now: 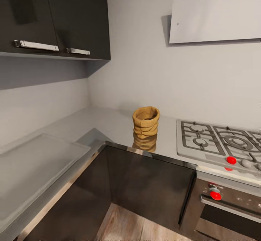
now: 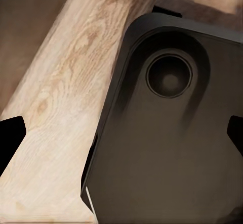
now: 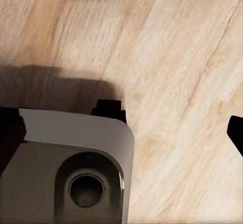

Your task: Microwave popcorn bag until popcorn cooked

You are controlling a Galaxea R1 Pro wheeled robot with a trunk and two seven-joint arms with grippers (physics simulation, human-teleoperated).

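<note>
The bag (image 1: 145,121) is standing upright on the countertop (image 1: 108,125), at nine o'clock from the hob (image 1: 217,141). Probably soft and light; I'd be pinching its rolled rim. Both grippers' openings: wide.

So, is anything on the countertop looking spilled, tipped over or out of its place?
Nothing stands out. The popcorn bag stands upright on the countertop, beside the hob, with no spill around it.
</note>
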